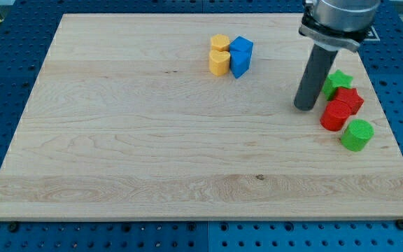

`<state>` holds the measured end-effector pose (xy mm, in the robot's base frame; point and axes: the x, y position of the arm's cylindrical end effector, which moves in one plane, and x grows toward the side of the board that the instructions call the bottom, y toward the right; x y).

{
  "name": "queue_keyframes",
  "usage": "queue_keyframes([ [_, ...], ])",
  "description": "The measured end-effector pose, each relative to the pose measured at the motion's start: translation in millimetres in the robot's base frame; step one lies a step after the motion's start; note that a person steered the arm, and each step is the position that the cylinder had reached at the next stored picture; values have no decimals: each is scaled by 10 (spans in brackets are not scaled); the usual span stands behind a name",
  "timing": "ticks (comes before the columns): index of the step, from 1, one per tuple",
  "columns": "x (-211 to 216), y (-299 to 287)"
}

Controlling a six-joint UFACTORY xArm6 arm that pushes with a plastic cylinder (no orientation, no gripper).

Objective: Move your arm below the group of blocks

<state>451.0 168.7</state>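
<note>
Pale wooden board point(152, 140) lies on a blue pegboard bench point(5, 63). No jaws exist on this arm; my tip point(303, 108) rests on the board, holding nothing, just left of the cluster at the view's right. That cluster has a green star point(338, 80) at the top, a red star point(349, 98) and a red cylinder point(335, 115) below it, and a green cylinder point(357, 135) lowest. Near the view's top sit two yellow blocks point(219, 56), possibly hexagonal, touching two blue blocks point(241, 56).
</note>
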Motion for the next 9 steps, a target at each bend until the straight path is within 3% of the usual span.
queue_keyframes([
  [2,302,230],
  [4,337,-156],
  [7,1015,-89],
  [9,332,-878],
])
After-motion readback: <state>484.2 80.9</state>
